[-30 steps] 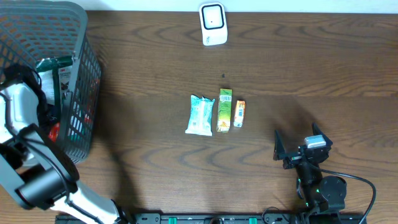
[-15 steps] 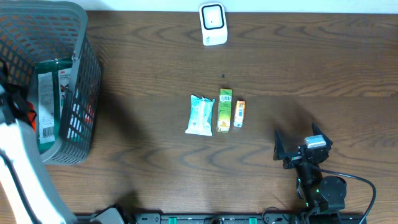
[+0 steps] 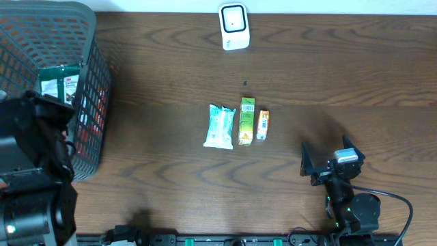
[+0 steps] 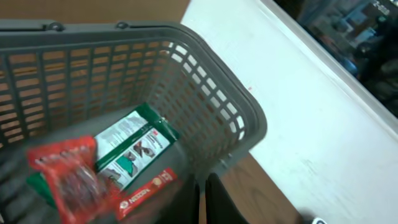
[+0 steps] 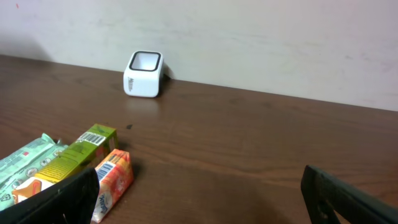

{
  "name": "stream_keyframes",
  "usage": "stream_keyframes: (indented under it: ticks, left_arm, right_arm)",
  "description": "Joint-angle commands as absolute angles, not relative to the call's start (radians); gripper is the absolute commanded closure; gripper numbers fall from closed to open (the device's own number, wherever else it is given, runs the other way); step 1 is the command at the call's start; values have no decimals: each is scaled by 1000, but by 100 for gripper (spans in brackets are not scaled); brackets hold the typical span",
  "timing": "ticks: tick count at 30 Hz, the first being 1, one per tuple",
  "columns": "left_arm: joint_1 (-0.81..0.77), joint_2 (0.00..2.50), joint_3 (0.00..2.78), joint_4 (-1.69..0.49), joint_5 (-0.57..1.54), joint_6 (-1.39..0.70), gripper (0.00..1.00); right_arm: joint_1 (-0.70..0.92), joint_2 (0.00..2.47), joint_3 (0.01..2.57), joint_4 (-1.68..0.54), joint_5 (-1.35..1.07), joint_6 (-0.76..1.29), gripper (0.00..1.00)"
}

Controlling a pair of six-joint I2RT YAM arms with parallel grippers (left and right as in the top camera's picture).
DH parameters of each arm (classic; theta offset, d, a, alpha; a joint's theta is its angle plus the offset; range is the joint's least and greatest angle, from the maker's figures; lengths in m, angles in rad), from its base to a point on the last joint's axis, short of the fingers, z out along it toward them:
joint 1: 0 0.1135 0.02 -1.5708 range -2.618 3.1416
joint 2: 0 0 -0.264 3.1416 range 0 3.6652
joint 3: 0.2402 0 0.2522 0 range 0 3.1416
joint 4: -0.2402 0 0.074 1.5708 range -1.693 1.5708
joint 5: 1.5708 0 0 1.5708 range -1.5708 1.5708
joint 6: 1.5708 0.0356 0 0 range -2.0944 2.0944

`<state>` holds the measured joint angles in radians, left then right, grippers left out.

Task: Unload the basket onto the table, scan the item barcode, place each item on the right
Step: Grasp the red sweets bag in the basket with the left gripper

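Left claw [image 4: 206, 198]: shut tight, hangs over the basket [image 4: 239, 109]. Green packet [image 4: 134, 146] and red packets [image 4: 65, 177] lie inside, ahead-left of it. Right claw [image 5: 202, 198]: wide, holding nothing, low over the worktop [image 5: 249, 143]. Row of three packets [image 5: 93, 146] sits ahead-left, with the scanner [image 5: 144, 73] beyond.

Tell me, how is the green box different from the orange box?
The green box is longer and the orange box is shorter. The green box lies in the middle of the row, next to the packet, while the orange box is at the end of the row. Both lie flat on the table, side by side, with a barcode facing up.
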<state>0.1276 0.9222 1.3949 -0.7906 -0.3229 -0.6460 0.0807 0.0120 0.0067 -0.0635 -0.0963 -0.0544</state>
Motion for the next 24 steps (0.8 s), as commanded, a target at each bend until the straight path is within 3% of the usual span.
stream_keyframes:
  ticks: [1, 6, 8, 16, 24]
  left_arm:
    - [104, 949, 1400, -805, -371, -614, 84]
    - [137, 1028, 1400, -806, -387, -595, 49]
    - [171, 1068, 1400, -804, -387, -596, 40]
    - [362, 1274, 1400, -805, -385, -622, 24]
    - [508, 1527, 1400, -806, -247, -640, 21]
  right_arm:
    - [76, 7, 6, -68, -91, -42, 1]
    - [76, 7, 6, -68, -91, -42, 1]
    - [76, 7, 6, -68, -91, -42, 1]
    - [76, 7, 6, -68, -91, -42, 1]
    - [76, 7, 6, -68, -91, -42, 1]
